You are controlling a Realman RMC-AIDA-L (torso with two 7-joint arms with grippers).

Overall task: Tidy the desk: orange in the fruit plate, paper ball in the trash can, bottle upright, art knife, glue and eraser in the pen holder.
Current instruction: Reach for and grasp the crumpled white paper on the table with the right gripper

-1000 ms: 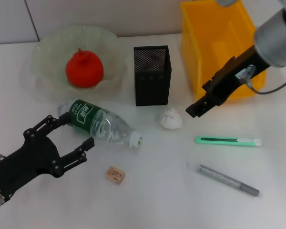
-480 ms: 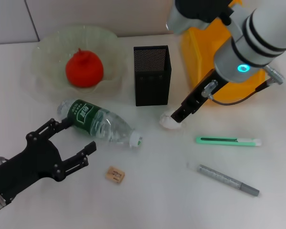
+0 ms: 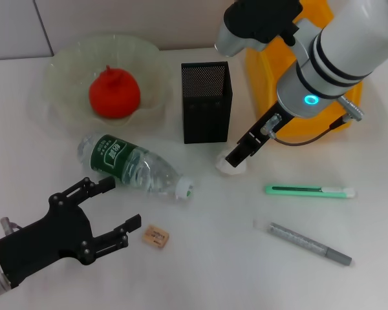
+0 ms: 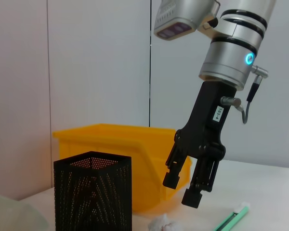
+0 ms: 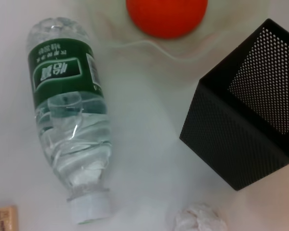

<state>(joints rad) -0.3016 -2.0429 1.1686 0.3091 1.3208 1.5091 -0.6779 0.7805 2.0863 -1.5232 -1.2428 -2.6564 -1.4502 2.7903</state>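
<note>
A: Where's the paper ball (image 3: 231,161) vs the right gripper (image 3: 239,154)?
B: Directly under it, at 5 o'clock off the pen holder (image 3: 206,101). Jaws open, nothing held yet.
A: Left gripper (image 3: 110,210)?
B: Open, empty, further off, 7 o'clock of the lying bottle (image 3: 136,166). Right arm's nearer.

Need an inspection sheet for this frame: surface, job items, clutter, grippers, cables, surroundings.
Surface: white desk.
Job's things: orange in fruit plate; bottle lying flat; paper ball, art knife, glue, eraser on desk; pen holder upright; yellow trash can behind.
Clutter: nothing seen.
Grippers: right gripper open above the paper ball; left gripper open, near the eraser.
Cables: black cable on right wrist.
Surroundings: pale wall.
</note>
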